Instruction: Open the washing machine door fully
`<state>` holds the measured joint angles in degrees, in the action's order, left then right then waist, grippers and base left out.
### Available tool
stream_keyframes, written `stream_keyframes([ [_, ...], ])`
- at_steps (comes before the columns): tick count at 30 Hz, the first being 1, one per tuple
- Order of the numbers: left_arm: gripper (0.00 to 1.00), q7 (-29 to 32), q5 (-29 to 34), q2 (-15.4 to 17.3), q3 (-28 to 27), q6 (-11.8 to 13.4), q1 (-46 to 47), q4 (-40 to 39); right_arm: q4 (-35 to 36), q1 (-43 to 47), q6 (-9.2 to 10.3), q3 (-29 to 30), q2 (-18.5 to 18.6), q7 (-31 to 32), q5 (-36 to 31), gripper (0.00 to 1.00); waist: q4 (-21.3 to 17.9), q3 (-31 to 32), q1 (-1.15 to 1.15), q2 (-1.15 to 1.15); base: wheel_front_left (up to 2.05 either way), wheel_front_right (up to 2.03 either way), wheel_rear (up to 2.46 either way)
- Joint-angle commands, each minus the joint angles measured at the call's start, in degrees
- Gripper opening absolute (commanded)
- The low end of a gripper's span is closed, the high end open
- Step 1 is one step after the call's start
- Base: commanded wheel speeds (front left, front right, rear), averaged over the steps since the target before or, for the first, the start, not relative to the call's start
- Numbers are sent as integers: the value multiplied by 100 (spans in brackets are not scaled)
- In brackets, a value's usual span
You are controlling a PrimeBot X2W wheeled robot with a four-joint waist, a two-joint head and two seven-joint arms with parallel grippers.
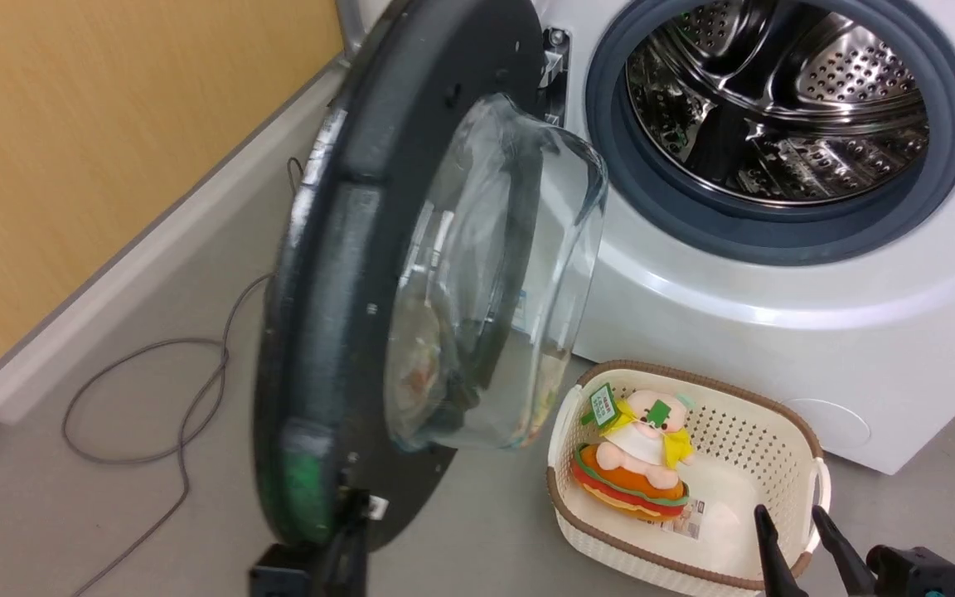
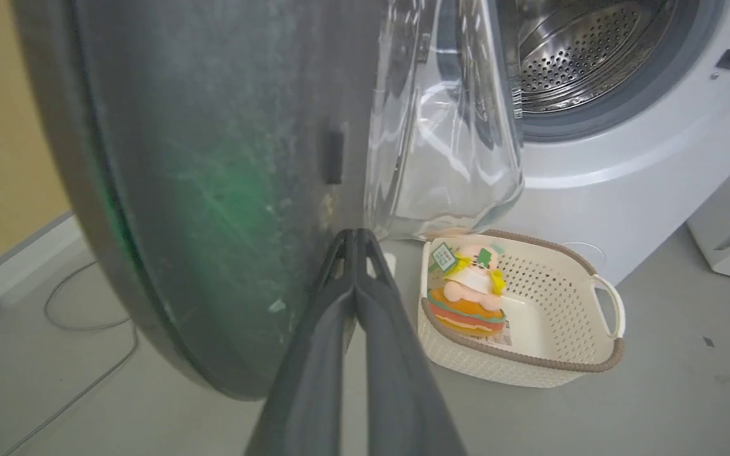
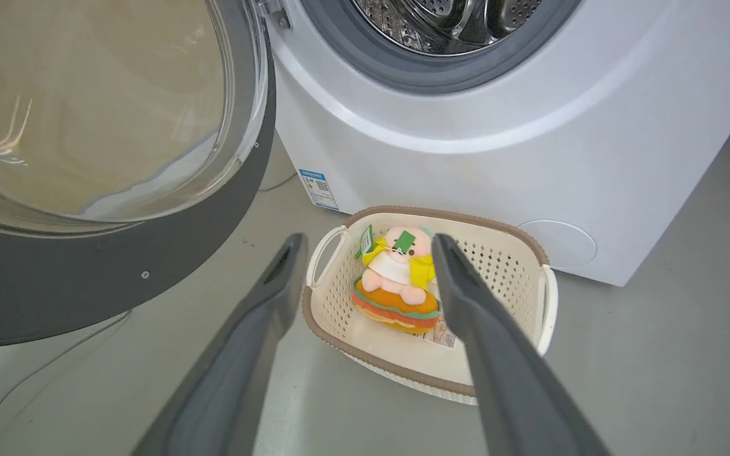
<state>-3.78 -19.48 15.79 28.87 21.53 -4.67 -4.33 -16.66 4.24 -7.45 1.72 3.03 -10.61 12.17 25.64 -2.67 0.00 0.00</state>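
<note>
Two end effectors are on record. The left end effector (image 2: 355, 237) has its long dark fingers pressed together with nothing between them. The tips lie at the lower part of the matte inner face of the large round black-rimmed washing machine door with its bulging clear glass bowl (image 1: 336, 332). Whether they actually bear on it cannot be confirmed. The right end effector (image 1: 791, 516) stands parted and empty, near, above the cream perforated plastic basket with a brown rim (image 1: 809, 431), which holds a pink and yellow plush toy on a burger cushion (image 1: 639, 456).

The door hangs from its metal hinge (image 1: 555, 62) at the left of the grey-ringed steel drum opening (image 1: 776, 108) of the big white front-loading washing machine (image 1: 776, 315). It is swung out roughly square to the machine front, so in my assessment it is open but not yet fully.

Risks noted:
- A push from closed tips on a smooth face is unsecured. As the door arcs left the contact angle changes, and the tips may slide off the rim.
- A slip could let the door drift back right toward the basket.
- The yellow wall with its pale skirting (image 1: 113, 166) lies on the far left, so an overdriven push could strain the hinge.
- The grey cable (image 1: 187, 414) is looped on the grey floor (image 1: 71, 514) left of the door and could catch a low arm.
</note>
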Motion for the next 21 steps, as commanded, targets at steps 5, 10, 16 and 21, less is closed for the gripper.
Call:
stream_keyframes([
  [5, 0, -290, -197, 203, -525, 92, 196, 360, -1, -97, -3, 2, -15, 37, -28, 100, -63, -67, 0, 0, 0, 0, 0],
  [10, 0, -617, -473, 328, -1029, 15, 518, 840, 21, -126, -3, 21, -15, 70, -49, 100, -174, -137, 0, 0, 0, 0, 0],
  [16, 0, -849, -668, 467, -1397, -179, 995, 1401, 56, -177, -3, 25, -15, 116, -91, 100, -294, -238, 0, 0, 0, 0, 0],
  [21, 0, -1007, -867, 606, -1790, -372, 1443, 2012, 80, -228, -3, 48, -15, 159, -118, 100, -415, -320, 0, 0, 0, 0, 0],
])
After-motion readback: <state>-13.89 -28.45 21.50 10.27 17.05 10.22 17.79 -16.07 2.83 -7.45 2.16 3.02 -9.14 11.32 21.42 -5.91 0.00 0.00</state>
